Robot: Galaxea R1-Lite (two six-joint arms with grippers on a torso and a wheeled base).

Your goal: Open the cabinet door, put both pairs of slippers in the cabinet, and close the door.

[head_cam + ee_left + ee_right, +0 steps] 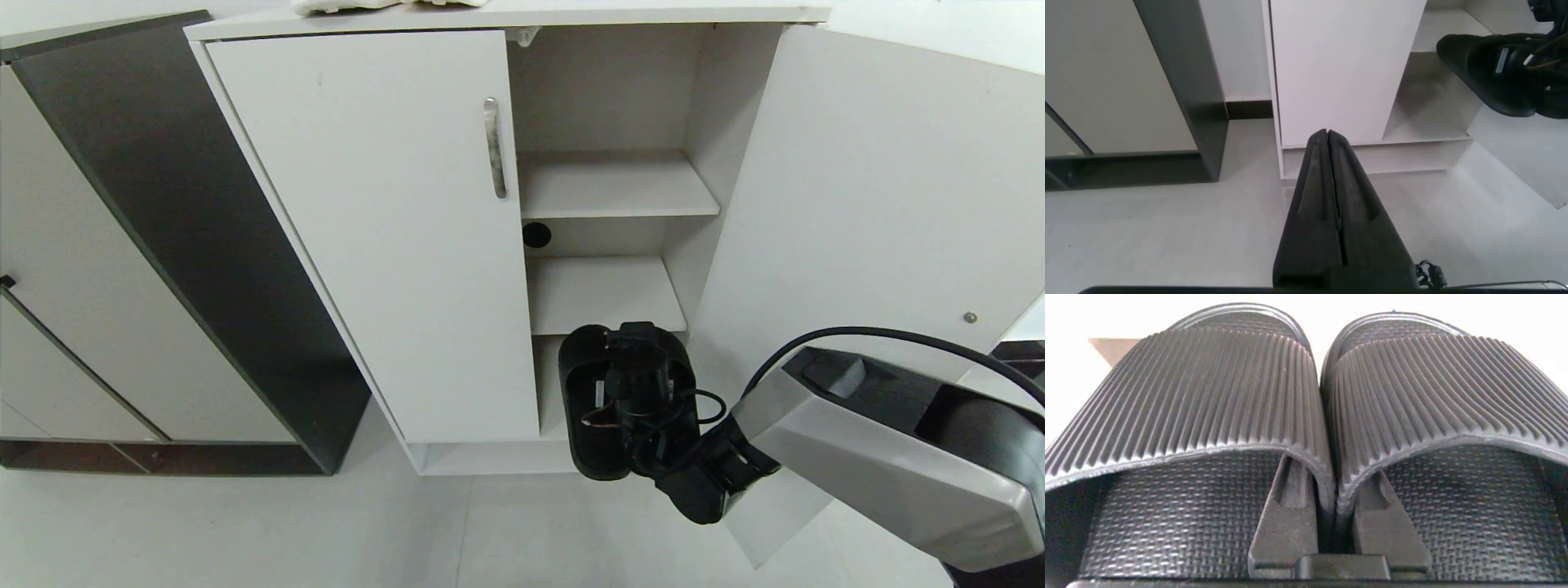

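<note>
Two black slippers [586,445], head view: pair side by side in right gripper [635,384], just before open cabinet [608,290], level with lowest bay.
Left wrist view: left gripper [1328,188] idle, fingers pressed together, holding nothing.
Right wrist view: fingers [1284,518] clamped on touching inner strap edges.
Judgement: likely light, flexible foam-rubber. Ribbed straps give grip, so joined straps are best hold.

You pass between the shut left door [375,245] and the open right door [865,204]. Two shelves [608,192] divide that opening.
</note>
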